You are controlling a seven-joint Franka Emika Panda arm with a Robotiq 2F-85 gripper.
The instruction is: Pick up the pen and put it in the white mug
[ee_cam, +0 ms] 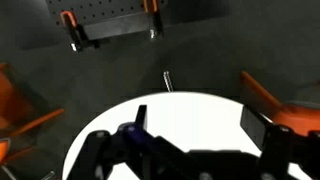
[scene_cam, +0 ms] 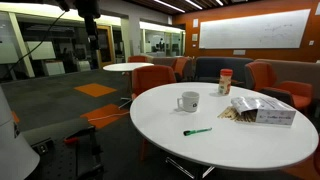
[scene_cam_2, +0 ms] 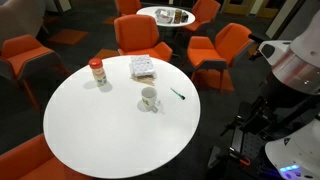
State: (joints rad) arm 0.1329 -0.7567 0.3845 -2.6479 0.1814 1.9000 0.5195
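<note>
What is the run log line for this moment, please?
stage: before grasp | gripper: open, empty, raised | pen: flat on table, untouched | white mug: upright, near pen, not touching | task: not yet done

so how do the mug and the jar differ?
Mug is white with a dark mark on its side; jar has a red lid. Mug is shorter and wider; jar is taller and slimmer. Mug is open-topped with a side handle; jar is closed, no handle. Mug sits nearer the pen than the jar does. Both stand upright on the table.
</note>
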